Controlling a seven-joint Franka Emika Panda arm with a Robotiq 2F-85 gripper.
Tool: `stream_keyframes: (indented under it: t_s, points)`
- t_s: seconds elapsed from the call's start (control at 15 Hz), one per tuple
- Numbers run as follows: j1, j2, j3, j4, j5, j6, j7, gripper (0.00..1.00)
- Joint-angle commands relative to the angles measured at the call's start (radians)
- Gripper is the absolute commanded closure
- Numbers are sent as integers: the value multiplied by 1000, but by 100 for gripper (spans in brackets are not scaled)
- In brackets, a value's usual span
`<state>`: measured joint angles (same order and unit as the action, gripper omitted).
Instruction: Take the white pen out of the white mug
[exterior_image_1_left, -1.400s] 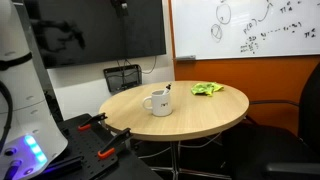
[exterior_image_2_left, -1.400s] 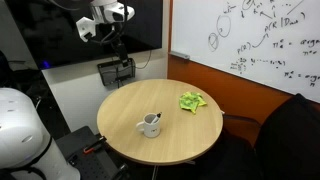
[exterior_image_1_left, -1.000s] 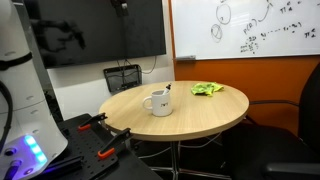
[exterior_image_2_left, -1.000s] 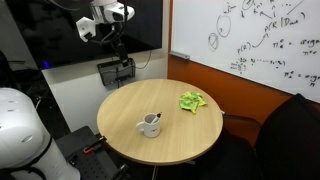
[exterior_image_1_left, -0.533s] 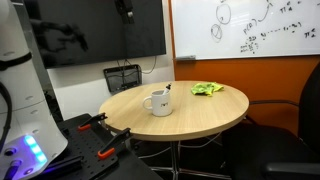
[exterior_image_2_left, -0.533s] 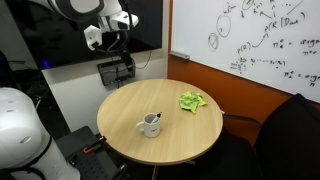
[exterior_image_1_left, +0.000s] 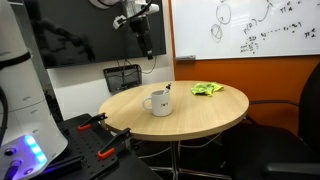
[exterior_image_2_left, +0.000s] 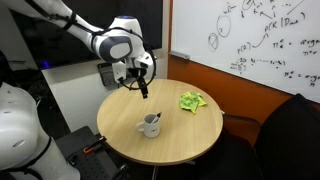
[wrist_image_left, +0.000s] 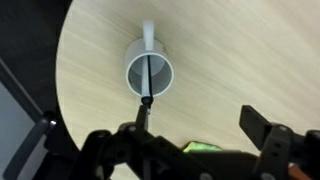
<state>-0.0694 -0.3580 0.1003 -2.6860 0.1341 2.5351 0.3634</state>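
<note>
Now the gripper (exterior_image_2_left: 143, 88), which hung high by the dark screen a moment ago, has swung down over the table (exterior_image_2_left: 175, 148). We judge the approach begun but the grasp not yet made. Its jaws stand wide apart and hold nothing. The white pen (wrist_image_left: 148, 80) is in the white mug (wrist_image_left: 128, 74), leaning to the rim at 6 o'clock in the wrist view, with the handle at 12. The whiteboard (exterior_image_1_left: 250, 28) scribbles are illegible, and we read no brand on the mug.
</note>
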Motion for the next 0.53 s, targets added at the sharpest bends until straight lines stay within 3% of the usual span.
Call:
stream_keyframes:
  t_s: [0.0, 0.27, 0.4, 0.47]
  points:
    - [-35, 174, 1, 59, -54, 76, 69, 31]
    - [-28, 321, -32, 109, -120, 109, 121, 51]
    - [-17, 372, -53, 133, -151, 108, 145, 53]
    - [-11, 396, -64, 145, -160, 110, 151, 49]
